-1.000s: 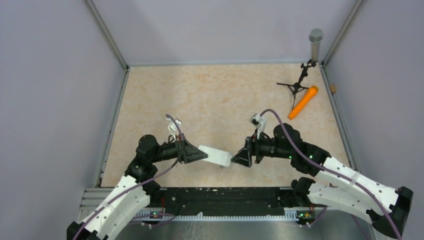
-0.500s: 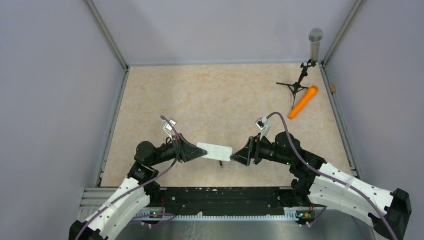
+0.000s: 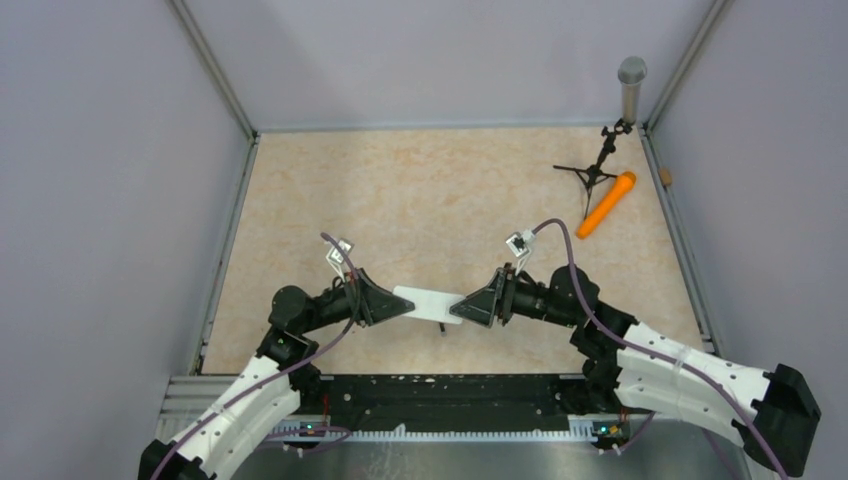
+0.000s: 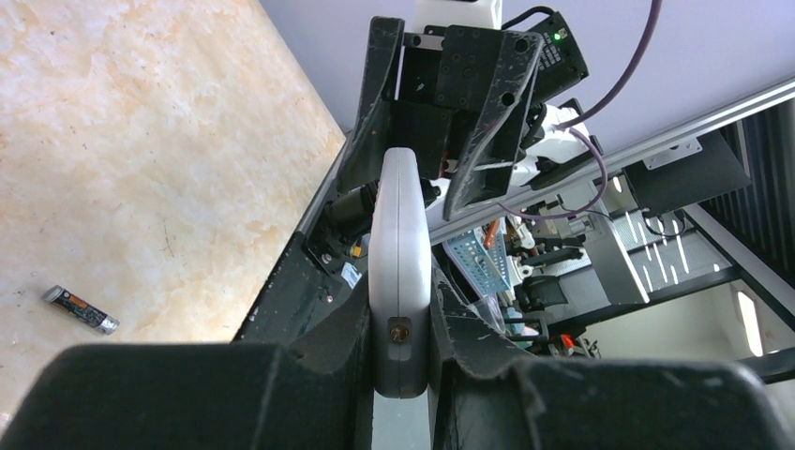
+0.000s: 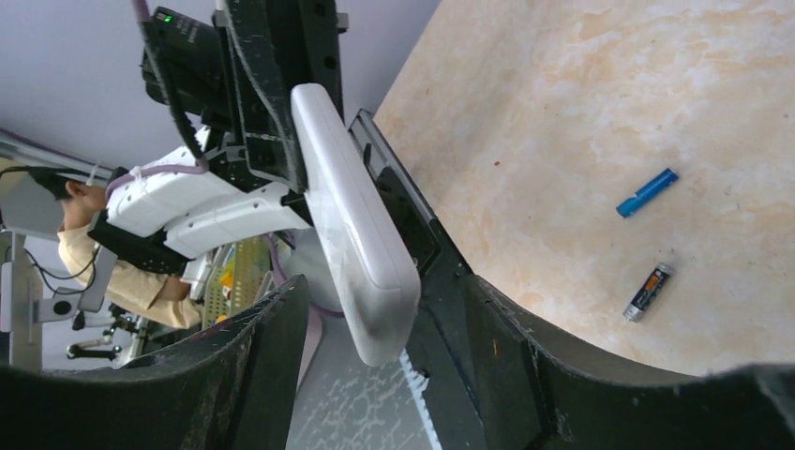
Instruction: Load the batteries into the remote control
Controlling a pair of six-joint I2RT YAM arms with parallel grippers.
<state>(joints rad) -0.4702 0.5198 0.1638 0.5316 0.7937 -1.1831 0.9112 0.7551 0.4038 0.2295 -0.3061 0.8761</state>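
From above, the remote control (image 3: 432, 303) is held up off the table (image 3: 420, 180) between the two arms. The left gripper (image 3: 398, 302) has one end and the right gripper (image 3: 463, 308) is at the other.

On the left wrist camera the remote shows edge-on, with the left gripper's fingers (image 4: 469, 323) clamped on its two broad faces. The dark battery (image 4: 80, 309) lies on the table well apart.

On the right wrist camera the right gripper's jaws stand spread, with a gap on either side of the remote's end, holding nothing. The blue battery (image 5: 647, 191) lies near the dark one.

The remote looks light, stiff and smooth-shelled, so it is likely to pivot in a one-end grip; pinching flat across the broad faces should hold best. The batteries will probably roll, so take them across the middle
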